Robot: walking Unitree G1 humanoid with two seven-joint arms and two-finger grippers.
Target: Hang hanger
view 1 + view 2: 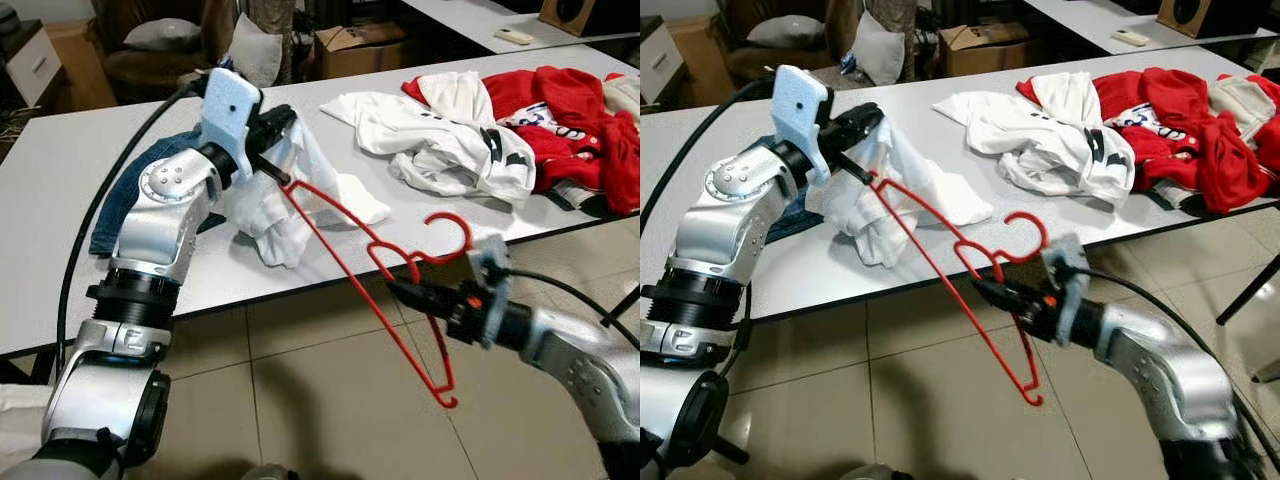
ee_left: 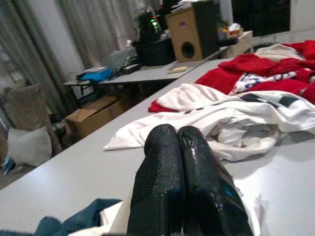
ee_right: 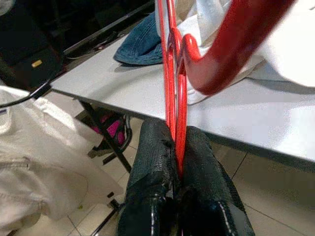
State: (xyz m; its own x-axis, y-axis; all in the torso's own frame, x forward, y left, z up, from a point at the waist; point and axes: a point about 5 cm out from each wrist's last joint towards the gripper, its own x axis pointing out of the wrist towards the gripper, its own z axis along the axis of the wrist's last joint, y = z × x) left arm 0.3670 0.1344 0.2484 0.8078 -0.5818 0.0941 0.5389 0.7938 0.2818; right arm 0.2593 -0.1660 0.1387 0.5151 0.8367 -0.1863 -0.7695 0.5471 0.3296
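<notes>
We hold the red hanger (image 1: 385,290) in our right tool (image 1: 398,289), whose fingers are pinched on the wire just below the hook, out over the floor off the near edge of the table (image 1: 60,170). Our left tool (image 1: 278,124), at ten o'clock from the right, is clamped on the white garment (image 1: 285,200) where the hanger's far arm meets it. To do this well, we should keep the hanger level, feed that arm into the garment's opening, and avoid dragging the cloth off the table.

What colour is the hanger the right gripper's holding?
Red; the hanger shows best in the left eye view, pinched in the right gripper.
</notes>
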